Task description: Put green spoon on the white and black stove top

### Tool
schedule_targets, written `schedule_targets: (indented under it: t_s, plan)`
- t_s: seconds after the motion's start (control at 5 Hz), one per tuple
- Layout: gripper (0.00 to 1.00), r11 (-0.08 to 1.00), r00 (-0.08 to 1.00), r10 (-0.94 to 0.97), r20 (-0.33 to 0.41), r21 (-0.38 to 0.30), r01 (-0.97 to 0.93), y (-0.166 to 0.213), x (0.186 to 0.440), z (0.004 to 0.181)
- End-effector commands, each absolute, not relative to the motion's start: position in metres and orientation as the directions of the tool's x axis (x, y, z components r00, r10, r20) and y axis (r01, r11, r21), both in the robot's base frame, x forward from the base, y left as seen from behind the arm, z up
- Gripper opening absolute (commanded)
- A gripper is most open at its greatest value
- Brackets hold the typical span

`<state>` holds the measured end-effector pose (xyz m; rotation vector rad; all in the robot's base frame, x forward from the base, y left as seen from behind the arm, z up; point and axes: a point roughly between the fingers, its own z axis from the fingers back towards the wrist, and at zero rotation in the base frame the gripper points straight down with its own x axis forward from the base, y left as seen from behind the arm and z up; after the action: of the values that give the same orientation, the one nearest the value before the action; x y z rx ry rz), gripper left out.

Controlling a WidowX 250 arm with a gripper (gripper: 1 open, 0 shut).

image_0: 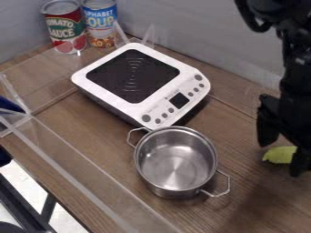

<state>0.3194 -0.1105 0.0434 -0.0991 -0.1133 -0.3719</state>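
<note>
Spoon (282, 155) near right table (85, 136) edge, straddled by spread, released fingers (281, 150); stove (140, 85) well apart, pot (177, 162) between.

One white and black stove top (140, 84) sits on the worktop (73, 136); behind it stand two cans (82, 25), in front of it one steel pot (177, 162), and to its right one green spoon (283, 155)
</note>
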Motion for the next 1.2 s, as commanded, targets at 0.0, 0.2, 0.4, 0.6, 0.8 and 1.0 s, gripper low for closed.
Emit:
schedule_targets:
  t_s: [0.0, 0.2, 0.4, 0.6, 0.8, 1.0]
  plan:
    - [1.00, 0.947, 0.939, -0.298, 0.169, -0.069, 0.313, -0.123, 0.335, 0.059]
    - [1.00, 0.946, 0.940, -0.301, 0.161, -0.074, 0.315, -0.118, 0.340, 0.052]
    - [1.00, 0.947, 0.943, -0.297, 0.151, -0.082, 0.312, -0.113, 0.344, 0.051]
    - [1.00, 0.948, 0.946, -0.293, 0.139, -0.091, 0.306, -0.107, 0.348, 0.052]
    - [1.00, 0.969, 0.969, -0.211, 0.128, -0.101, 0.224, -0.104, 0.345, 0.052]
    - [1.00, 0.975, 0.976, -0.191, 0.105, -0.099, 0.201, -0.109, 0.346, 0.052]
